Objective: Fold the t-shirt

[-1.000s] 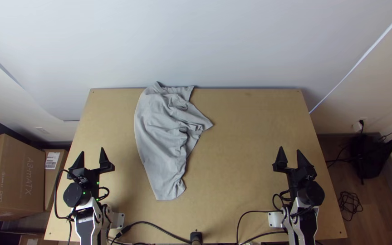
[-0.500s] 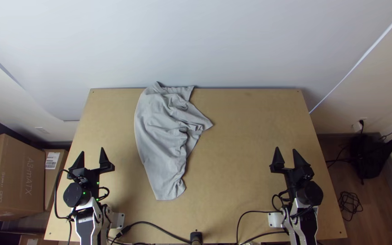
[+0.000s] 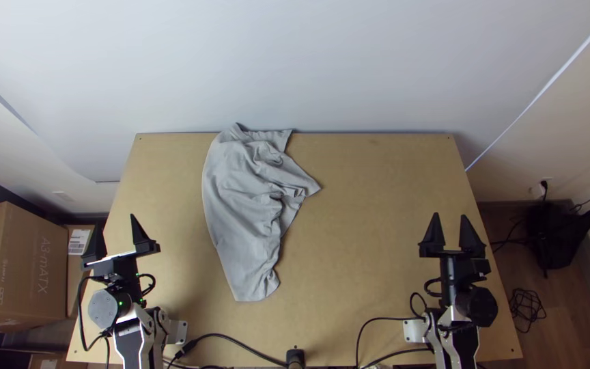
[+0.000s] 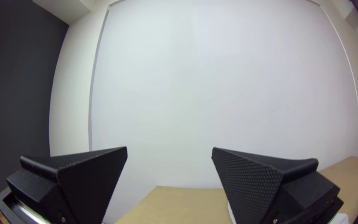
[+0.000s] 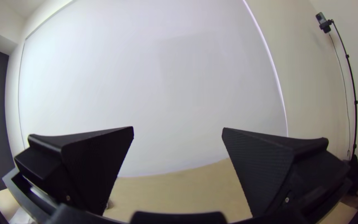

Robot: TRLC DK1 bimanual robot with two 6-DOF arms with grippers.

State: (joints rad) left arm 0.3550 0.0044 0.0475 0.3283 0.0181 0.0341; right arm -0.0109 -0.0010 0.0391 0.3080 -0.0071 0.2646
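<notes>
While the left fingers [image 3: 140, 236] are wide apart with nothing in them, near the left edge of the worktop [image 3: 356, 260], the right fingers [image 3: 433, 236] are wide apart and empty too, near the right edge. Both pairs point toward the far wall [image 3: 295, 68]. The grey t-shirt [image 3: 233, 198] lies on the left half of the worktop, away from both pairs. Its top end is at the far edge, and its low end stops short of the near edge. It is bunched and wrinkly, most of all on the side facing the right edge. I think the job is just at the start. Next, the fingers should tip down, pinch the t-shirt's ends and pull it flat before any neat fold
</notes>
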